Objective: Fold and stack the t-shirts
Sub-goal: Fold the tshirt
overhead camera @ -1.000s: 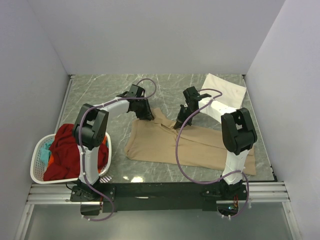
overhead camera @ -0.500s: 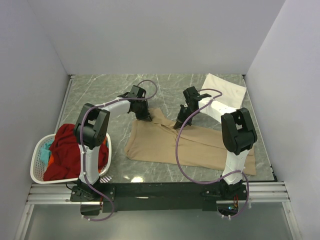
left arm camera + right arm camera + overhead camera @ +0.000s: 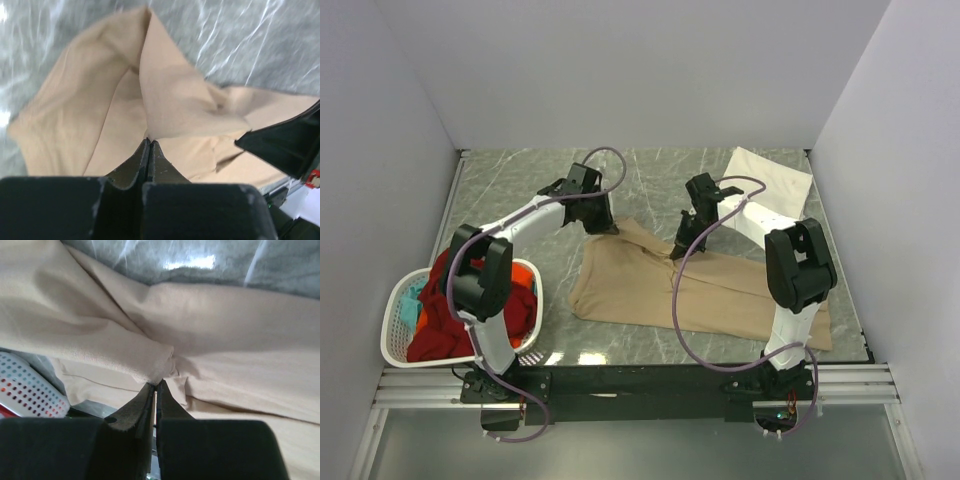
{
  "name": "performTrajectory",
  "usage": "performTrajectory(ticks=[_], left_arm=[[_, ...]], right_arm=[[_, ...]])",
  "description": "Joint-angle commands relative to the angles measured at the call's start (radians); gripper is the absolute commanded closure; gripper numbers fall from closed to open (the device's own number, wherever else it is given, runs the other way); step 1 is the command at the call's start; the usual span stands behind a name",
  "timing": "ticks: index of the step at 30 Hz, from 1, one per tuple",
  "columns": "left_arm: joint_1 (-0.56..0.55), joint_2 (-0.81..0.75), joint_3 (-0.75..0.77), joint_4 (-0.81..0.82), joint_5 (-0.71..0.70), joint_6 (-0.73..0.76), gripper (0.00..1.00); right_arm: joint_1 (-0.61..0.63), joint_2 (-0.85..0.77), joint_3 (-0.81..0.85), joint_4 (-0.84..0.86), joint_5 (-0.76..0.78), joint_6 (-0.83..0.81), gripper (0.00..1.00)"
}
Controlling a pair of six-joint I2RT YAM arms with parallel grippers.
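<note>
The left hand (image 3: 604,226), seen from above, is clenched on the far edge of the tan t-shirt (image 3: 660,290), and the right hand (image 3: 678,250) pinches the same edge a little to its right, so the cloth rises into a small peak between them while the rest lies spread on the marble-patterned counter (image 3: 520,190) in front of the arms. A cream-white t-shirt (image 3: 770,175), folded to a flat rectangle, lies at the far right corner, well apart from the tan one, and a white laundry basket (image 3: 392,330) at the near left holds a red t-shirt (image 3: 435,300) with orange and teal cloth beside it. In the left wrist view the jaws are shut tight with a fold of tan fabric caught at their tips, the cloth fanning away from them in loose creases. In the right wrist view the jaws are likewise closed on a bunched ridge of the same shirt. The step in hand appears to be a further fold of the tan shirt; the next move likely calls for both hands to carry the pinched edge together, level and at a matched pace, so that the fold lands straight. No brand, label or writing can be read in any view.
</note>
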Motion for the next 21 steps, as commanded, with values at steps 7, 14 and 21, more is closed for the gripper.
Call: performTrajectory(ticks=[7, 14, 21], left_arm=[[0.002, -0.193, -0.145, -0.127, 0.069, 0.024, 1.00], [0.002, -0.282, -0.236, -0.173, 0.093, 0.033, 1.00], [0.002, -0.350, -0.311, -0.205, 0.129, 0.023, 1.00]], right_arm=[[0.095, -0.088, 0.031, -0.099, 0.080, -0.049, 1.00], [0.157, -0.131, -0.012, -0.128, 0.110, -0.038, 1.00], [0.198, -0.180, -0.055, -0.151, 0.123, -0.023, 1.00]])
